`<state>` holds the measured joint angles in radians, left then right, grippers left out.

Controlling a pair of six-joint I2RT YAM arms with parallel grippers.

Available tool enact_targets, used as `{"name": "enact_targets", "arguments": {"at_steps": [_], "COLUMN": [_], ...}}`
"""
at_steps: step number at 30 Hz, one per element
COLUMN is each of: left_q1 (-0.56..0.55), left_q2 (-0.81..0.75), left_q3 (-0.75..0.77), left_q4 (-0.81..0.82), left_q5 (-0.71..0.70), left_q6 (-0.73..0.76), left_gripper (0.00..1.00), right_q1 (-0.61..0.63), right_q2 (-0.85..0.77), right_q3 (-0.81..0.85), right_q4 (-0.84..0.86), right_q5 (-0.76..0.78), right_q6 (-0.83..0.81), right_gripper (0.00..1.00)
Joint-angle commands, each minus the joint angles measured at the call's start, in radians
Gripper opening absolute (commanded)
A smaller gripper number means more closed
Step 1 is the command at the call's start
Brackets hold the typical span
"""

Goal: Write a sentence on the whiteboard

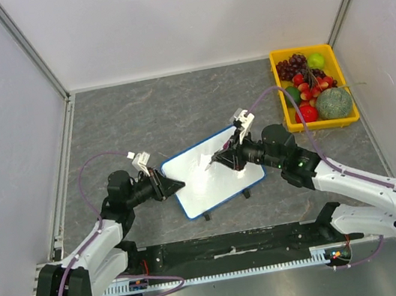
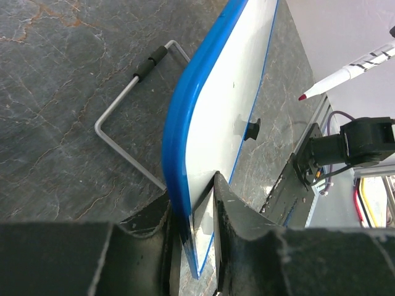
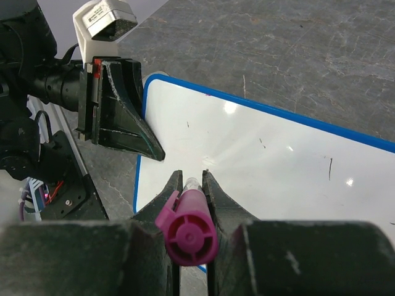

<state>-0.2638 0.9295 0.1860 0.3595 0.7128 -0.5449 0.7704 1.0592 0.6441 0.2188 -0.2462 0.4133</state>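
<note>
From where I stand, nothing's written yet. The small rectangular whiteboard w/ a blue rim and rounded corners (image 1: 230, 180) sits mid-way across the grey marbled tabletop (image 1: 140, 120), betw. the two arms. Its white face is bare apart from a few tiny dark specks and glare spots. No magenta sentence shows on it in any view, so I'd put the task at the very start, w/ all the lettering left to do. The left tool (image 1: 176, 187) is clamped on the board's left edge, one finger over the face and one under the rim, prob. to steady it. The right tool (image 1: 220, 158) is clenched around a white marker pen w/ a magenta end cap (image 3: 187, 227), barrel pinched betw. both fingers and pointing down over the middle of the board. In the left wrist view the marker's reddish tip shows apart from the surface, so I judge it's hovering, not writing. A bent wire stand w/ a black sleeve (image 2: 116, 102) pokes out from under the board; can't tell if the board lies flat or is propped. A yellow plastic tray of fruit (image 1: 300, 50) sits well apart at the far right, not involved. Next, as I see it: bring the tip down onto the face and begin the first word.
</note>
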Motion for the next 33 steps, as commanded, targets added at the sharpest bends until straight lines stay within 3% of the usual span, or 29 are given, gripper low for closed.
{"name": "enact_targets", "arguments": {"at_steps": [1,8,20,33], "left_q1": [0.005,0.005,0.005,0.003], "left_q2": [-0.011,-0.035,-0.05,-0.058], "left_q3": [0.007,0.0,-0.005,-0.01], "left_q4": [-0.017,-0.031,-0.036,-0.034], "left_q5": [-0.047,-0.064,-0.067,-0.052], "left_q6": [0.069,0.069,0.074,0.079], "left_gripper": [0.2,0.19,0.12,0.03], "right_q1": [0.023,0.081,0.236,0.262], "right_q2": [0.002,0.016,0.14,0.246], "right_q3": [0.054,0.077,0.103,0.157], "right_q4": [0.051,0.065,0.241,0.336], "right_q5": [0.018,0.11,0.347,0.427], "right_q6": [-0.037,-0.073,-0.113,-0.122], "right_gripper": [0.0,0.0,0.0,0.0]}}
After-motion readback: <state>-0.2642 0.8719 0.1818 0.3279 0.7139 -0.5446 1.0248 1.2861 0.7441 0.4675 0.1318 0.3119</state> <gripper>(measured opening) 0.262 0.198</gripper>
